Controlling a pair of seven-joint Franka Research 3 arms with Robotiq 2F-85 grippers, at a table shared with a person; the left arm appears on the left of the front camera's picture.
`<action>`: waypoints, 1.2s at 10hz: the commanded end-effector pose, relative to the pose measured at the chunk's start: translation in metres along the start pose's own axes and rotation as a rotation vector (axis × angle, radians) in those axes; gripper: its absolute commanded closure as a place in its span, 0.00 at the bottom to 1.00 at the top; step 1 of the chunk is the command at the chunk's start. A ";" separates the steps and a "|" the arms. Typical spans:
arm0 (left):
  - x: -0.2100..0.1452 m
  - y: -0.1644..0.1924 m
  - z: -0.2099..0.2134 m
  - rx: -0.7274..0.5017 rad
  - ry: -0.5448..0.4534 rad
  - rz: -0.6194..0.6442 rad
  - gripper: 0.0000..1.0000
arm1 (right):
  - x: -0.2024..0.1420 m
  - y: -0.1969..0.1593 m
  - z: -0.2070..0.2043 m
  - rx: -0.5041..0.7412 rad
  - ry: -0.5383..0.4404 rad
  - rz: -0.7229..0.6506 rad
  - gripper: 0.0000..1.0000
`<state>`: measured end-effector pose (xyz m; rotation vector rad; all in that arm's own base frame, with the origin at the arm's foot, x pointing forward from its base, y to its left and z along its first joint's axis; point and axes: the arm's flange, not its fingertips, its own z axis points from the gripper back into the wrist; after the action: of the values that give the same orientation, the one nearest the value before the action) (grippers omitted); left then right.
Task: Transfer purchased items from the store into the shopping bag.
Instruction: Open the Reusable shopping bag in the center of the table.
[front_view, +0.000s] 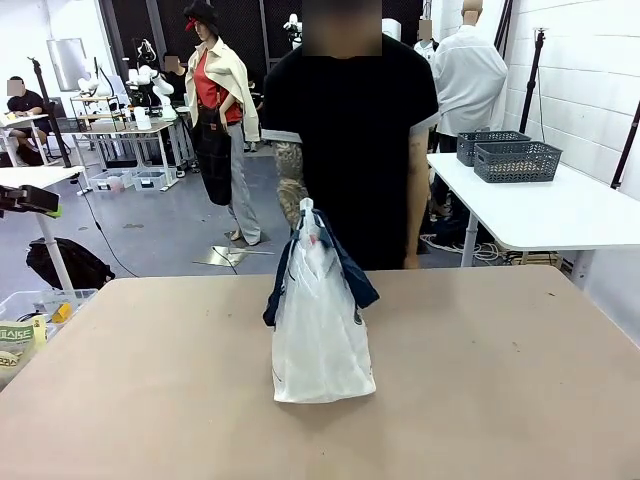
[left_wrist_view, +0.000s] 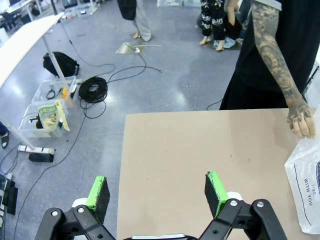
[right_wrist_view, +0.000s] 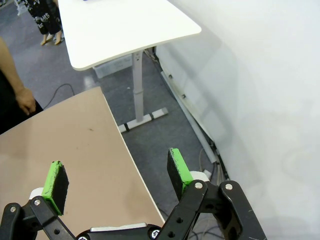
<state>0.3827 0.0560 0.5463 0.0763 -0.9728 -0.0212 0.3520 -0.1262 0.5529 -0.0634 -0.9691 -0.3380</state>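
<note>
shopping bag (front_view: 322, 335) upright on table (front_view: 500, 380), person's hand (front_view: 297, 207) holding handles

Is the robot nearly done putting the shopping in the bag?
Hard to say. Done: the shopping bag stands on the table, with a person's hand at its top. In hand: nothing; the left claw and right claw are both open and empty. Left: I cannot tell what is inside the bag, so the packing may all be ahead.
</note>
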 end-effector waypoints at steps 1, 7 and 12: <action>0.000 0.001 0.002 0.011 0.007 -0.007 0.00 | -0.001 0.000 -0.001 -0.010 0.006 0.008 0.00; 0.000 0.001 0.002 0.011 0.007 -0.007 0.00 | -0.001 0.000 -0.001 -0.010 0.006 0.008 0.00; 0.000 0.001 0.002 0.011 0.007 -0.007 0.00 | 0.000 0.000 0.000 0.000 0.000 0.000 0.00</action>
<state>0.3827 0.0560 0.5463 0.0763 -0.9728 -0.0212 0.3519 -0.1262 0.5529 -0.0633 -0.9692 -0.3381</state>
